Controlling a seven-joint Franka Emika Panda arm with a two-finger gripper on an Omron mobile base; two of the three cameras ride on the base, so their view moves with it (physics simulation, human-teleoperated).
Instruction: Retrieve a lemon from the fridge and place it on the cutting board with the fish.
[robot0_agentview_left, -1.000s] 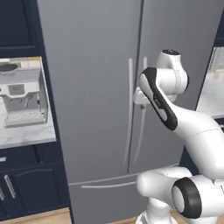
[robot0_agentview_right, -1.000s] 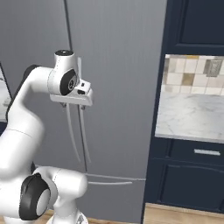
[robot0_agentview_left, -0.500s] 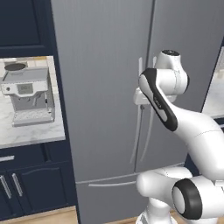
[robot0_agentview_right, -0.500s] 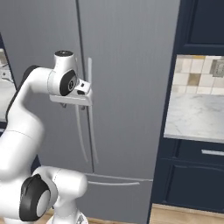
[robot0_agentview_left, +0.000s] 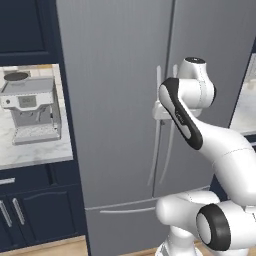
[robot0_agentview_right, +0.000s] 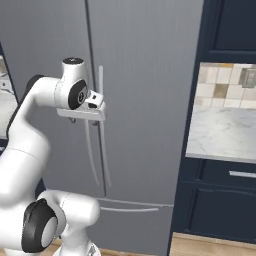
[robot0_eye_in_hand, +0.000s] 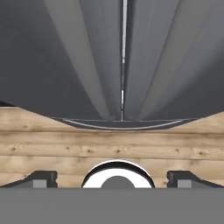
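The fridge (robot0_agentview_left: 115, 100) is shut, so the arm holds its gripper (robot0_eye_in_hand: 112, 178), jaws wide apart and empty, up by the handles (robot0_agentview_right: 100, 145), presumably to pull a door.

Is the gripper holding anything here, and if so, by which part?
Nothing is held. The gripper is open, in front of the closed fridge.

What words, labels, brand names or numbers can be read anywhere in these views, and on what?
None: no readable text in any view.
The fridge doors are plain grey.
The coffee machine has a small front panel, too blurred to read.
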